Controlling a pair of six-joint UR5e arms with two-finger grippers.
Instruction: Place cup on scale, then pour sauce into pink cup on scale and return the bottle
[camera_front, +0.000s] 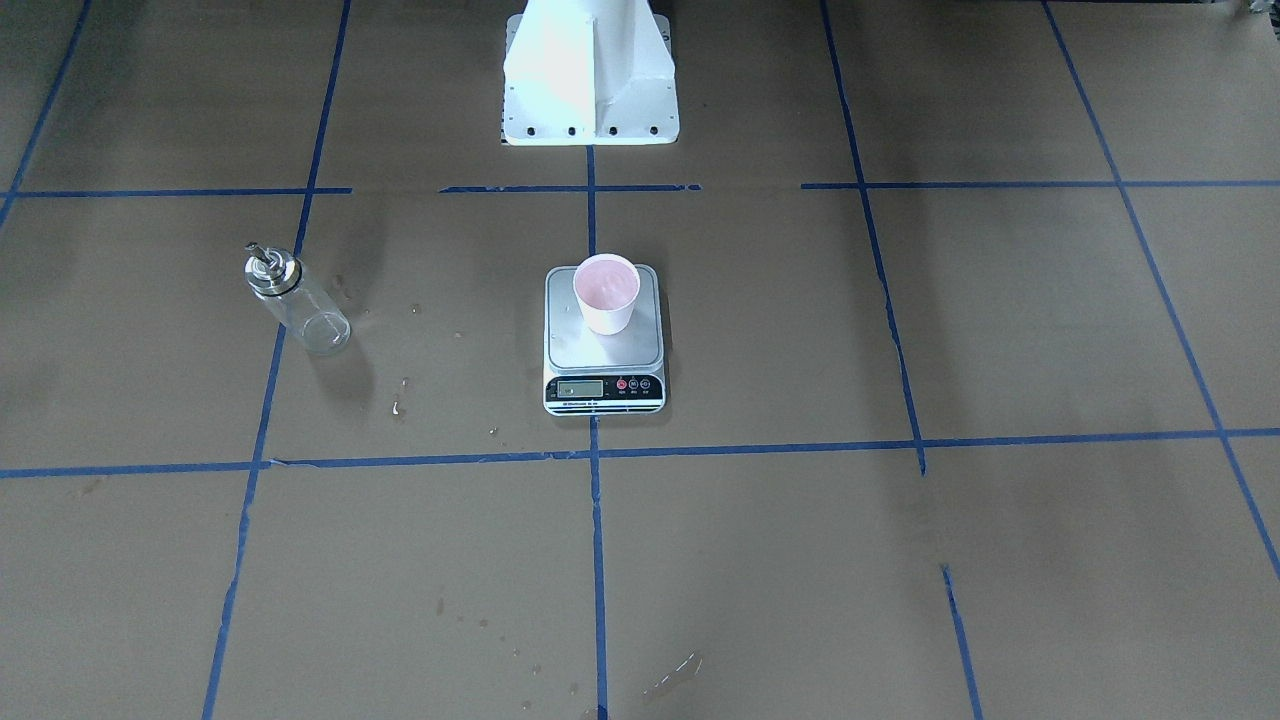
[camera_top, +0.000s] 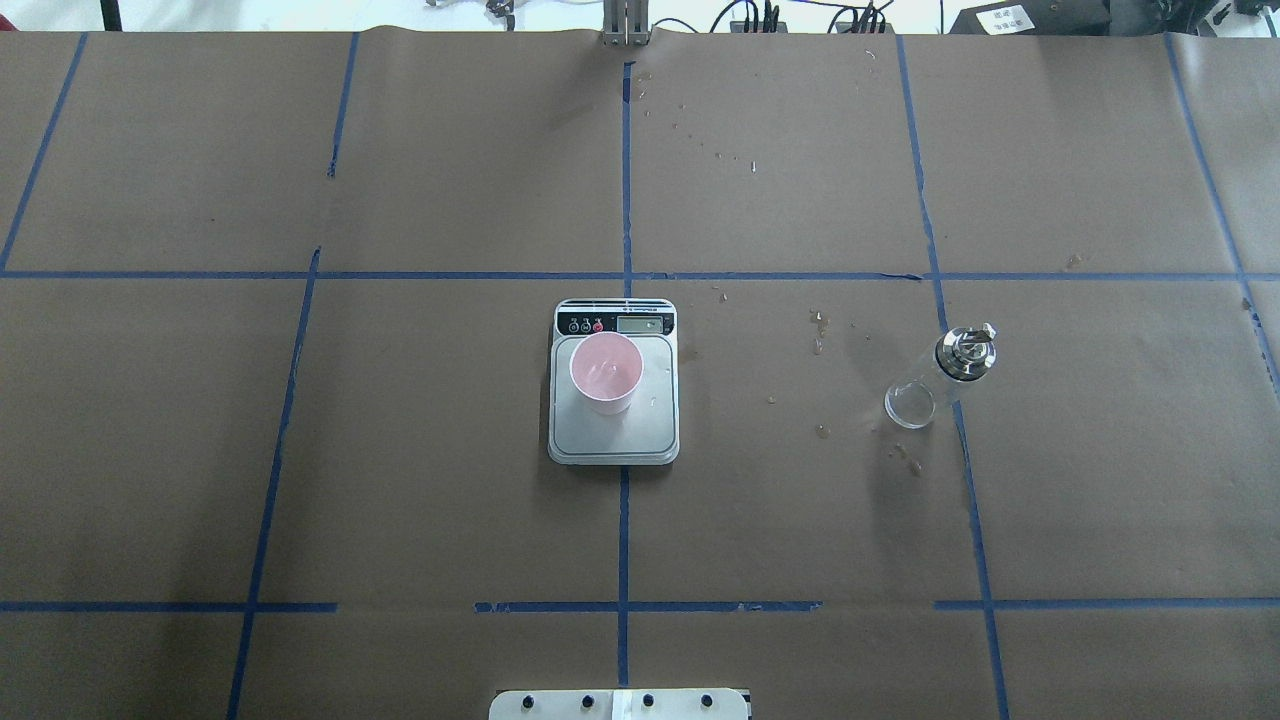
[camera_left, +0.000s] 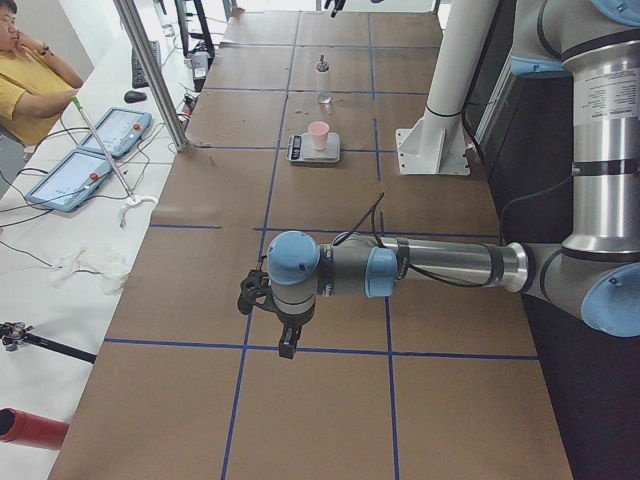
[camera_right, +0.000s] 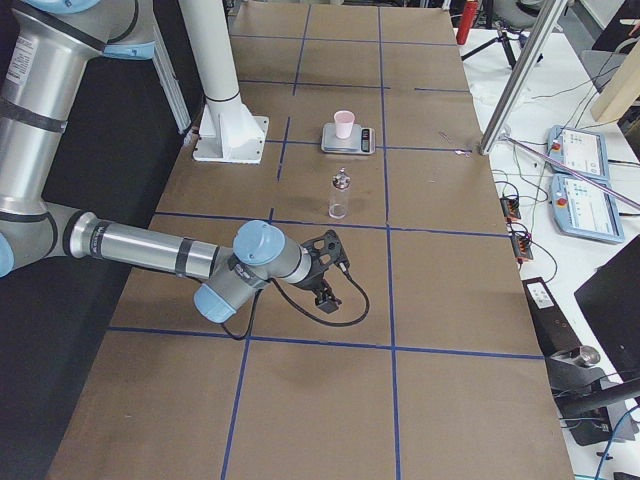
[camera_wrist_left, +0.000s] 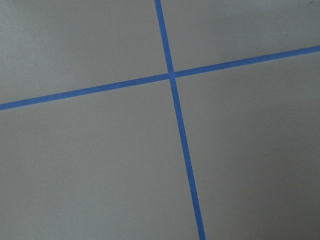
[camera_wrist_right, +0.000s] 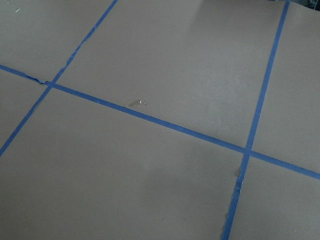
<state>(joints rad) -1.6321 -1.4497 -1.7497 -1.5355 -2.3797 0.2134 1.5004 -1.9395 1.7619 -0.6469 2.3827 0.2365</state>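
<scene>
two arms, both well above the brown paper table (camera_top: 400, 450), both far out toward its ends and well apart from the task things.

left gripper (camera_left: 286, 344): seen only in the left side view, pointing down over a blue tape line (camera_left: 260, 190). we cannot tell whether its jaws are wide or narrow. nothing visible in it. its wrist view shows only paper and a tape cross.

right gripper (camera_right: 326, 294): seen only in the right side view, well above the paper, a black cable looped beside it. jaw width: we cannot tell. its wrist view shows paper, tape, one small wet spot.

scale (camera_front: 600, 352): flat at table centre, over the middle tape line, display strip on the side away from the robot.

cup (camera_front: 606, 292): upright on the scale platform, roughly mid-platform, pink inside, whitish glints inside it in the overhead view.

bottle (camera_front: 298, 300): upright on the paper on the robot's right, on a tape line, well apart from the scale, metal cap on. glass looks clear; sauce level we cannot read.

droplets (camera_top: 820, 330) lie scattered on the paper between scale and bottle.

person (camera_left: 30, 85) in a yellow top sits beyond the table edge in the left side view.
</scene>
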